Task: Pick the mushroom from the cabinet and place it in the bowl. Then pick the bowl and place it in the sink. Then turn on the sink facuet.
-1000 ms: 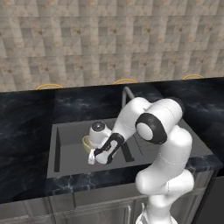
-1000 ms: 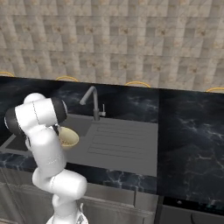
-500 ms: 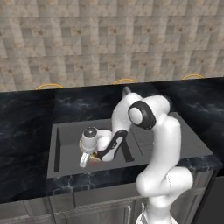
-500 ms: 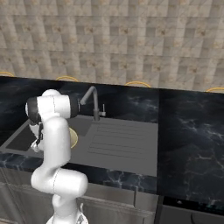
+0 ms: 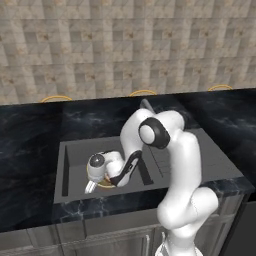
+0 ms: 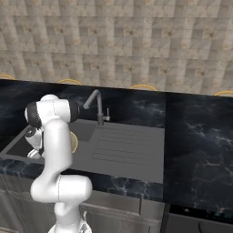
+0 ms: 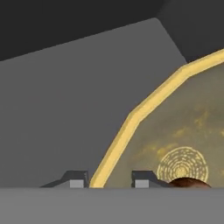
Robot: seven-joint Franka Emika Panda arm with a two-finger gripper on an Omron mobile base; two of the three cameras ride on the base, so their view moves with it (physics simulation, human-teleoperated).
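Note:
The pale yellow bowl (image 7: 175,131) rests on the floor of the dark grey sink (image 5: 75,165), near its front. In the left base view a sliver of the bowl (image 5: 105,184) peeks from under my hand. The reddish-brown mushroom (image 7: 188,183) lies inside the bowl. My gripper (image 7: 109,180) straddles the bowl's rim: one finger outside, one inside, with a small gap showing beside the rim, so the jaws stand slightly open. From the sides, the gripper (image 5: 91,187) (image 6: 32,154) points down into the basin. The faucet (image 6: 93,104) stands behind the sink. The cabinet is below the counter.
A ribbed drainboard (image 6: 123,145) joins the sink on its right. Black marble counter (image 5: 30,145) surrounds the basin. The basin's walls enclose my hand closely at the front and left. Tiled wall rises behind.
My arm has swung the bowl down and toward the basin's front left until it sits on the sink floor. The fingers have eased apart off the rim.

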